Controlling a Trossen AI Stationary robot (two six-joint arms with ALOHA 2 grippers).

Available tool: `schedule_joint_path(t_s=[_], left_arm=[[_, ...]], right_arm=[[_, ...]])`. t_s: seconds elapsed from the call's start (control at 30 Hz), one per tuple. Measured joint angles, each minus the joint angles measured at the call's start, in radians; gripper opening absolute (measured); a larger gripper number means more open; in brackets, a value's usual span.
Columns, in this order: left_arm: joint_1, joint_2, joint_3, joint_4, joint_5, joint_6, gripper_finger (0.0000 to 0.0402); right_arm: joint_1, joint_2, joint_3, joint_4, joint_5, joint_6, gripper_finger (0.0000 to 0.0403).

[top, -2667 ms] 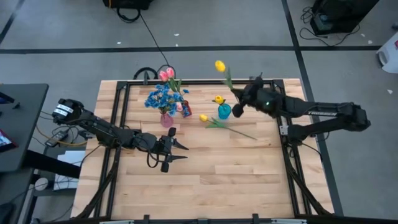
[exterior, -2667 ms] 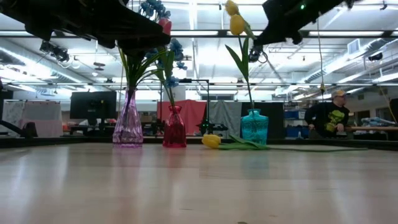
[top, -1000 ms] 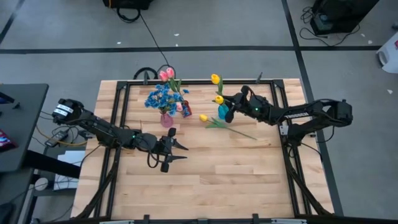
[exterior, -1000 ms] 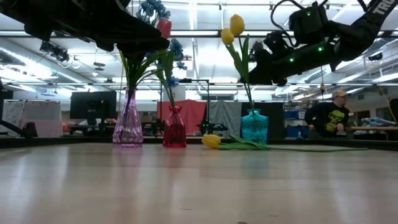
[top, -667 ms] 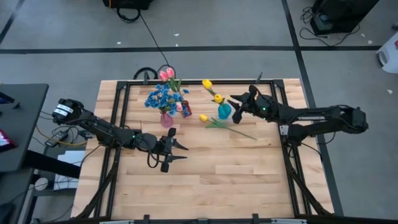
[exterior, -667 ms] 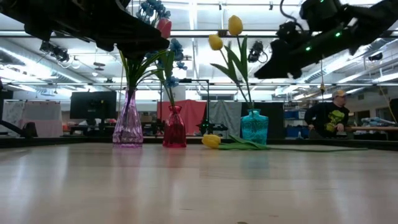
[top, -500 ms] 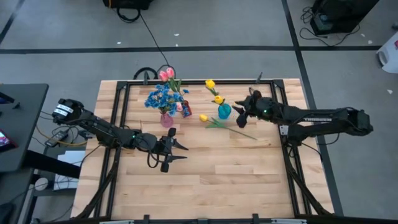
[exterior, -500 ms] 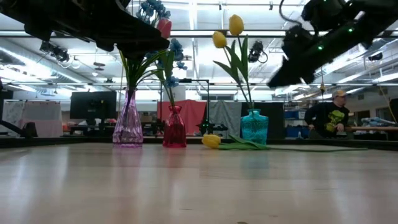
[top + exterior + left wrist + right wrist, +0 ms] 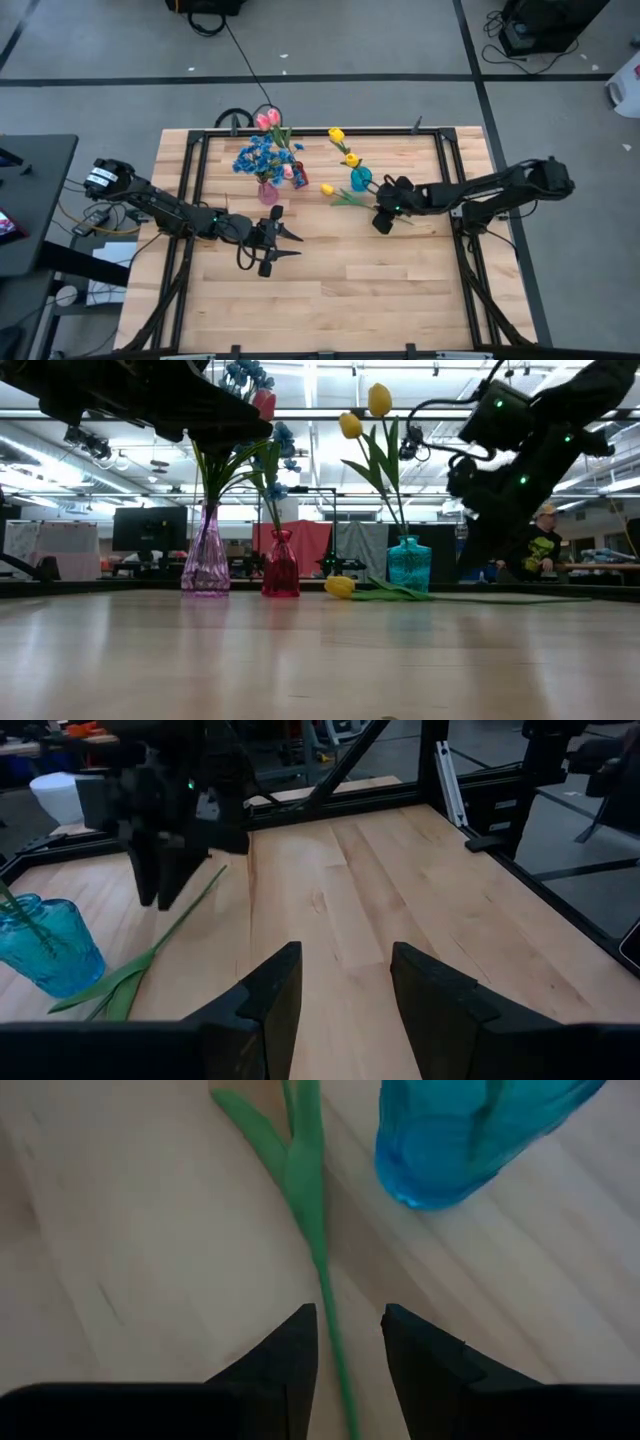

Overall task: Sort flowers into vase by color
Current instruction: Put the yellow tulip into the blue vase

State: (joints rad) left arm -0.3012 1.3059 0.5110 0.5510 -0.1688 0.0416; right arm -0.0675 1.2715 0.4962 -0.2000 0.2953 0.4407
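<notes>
Two yellow tulips (image 9: 337, 134) stand in the blue vase (image 9: 361, 178). Another yellow tulip (image 9: 327, 189) lies on the table in front of the vase, its green stem (image 9: 325, 1280) running toward the right edge. My right gripper (image 9: 380, 222) points down over that stem, open, one finger on each side of it (image 9: 350, 1360); I see no touch. Blue blossoms (image 9: 258, 158) stand in the purple vase (image 9: 206, 555), and pink tulips (image 9: 268, 119) in the red vase (image 9: 281, 565). My left gripper (image 9: 298, 245) hovers open at table centre-left, holding nothing.
A black metal frame (image 9: 190, 180) runs along the table's left, far and right sides. The near half of the wooden table (image 9: 340, 300) is bare wood. In the low view a person (image 9: 530, 550) sits in the room behind the table.
My right gripper has opened and let go of a yellow tulip, which now stands in the blue vase leaning left. The gripper has drawn back toward the right edge, then tipped downward and come down toward the near edge, over the stem of the tulip on the table.
</notes>
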Motion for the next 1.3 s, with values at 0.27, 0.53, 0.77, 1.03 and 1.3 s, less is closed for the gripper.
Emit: schedule_joint_path(t_s=[0.27,0.53,0.77,1.03,1.3], left_arm=[[0.0,0.0,0.0,-0.003,0.0,0.011,0.0163],[0.0,0.0,0.0,-0.007,0.0,0.007,0.0163],[0.0,0.0,0.0,-0.031,0.0,0.003,0.0163],[0.0,0.0,0.0,-0.03,0.0,-0.001,0.0163],[0.0,0.0,0.001,-0.048,0.0,-0.012,0.0163]], right_arm=[[0.009,0.156,0.039,0.064,-0.001,0.005,0.0129],[0.007,0.282,0.072,0.173,0.079,-0.072,0.0129],[-0.014,0.359,0.077,0.224,0.051,-0.052,0.0094],[-0.005,0.348,0.076,0.207,0.055,-0.034,0.0014],[0.001,0.172,0.068,0.0,-0.062,0.005,0.0004]])
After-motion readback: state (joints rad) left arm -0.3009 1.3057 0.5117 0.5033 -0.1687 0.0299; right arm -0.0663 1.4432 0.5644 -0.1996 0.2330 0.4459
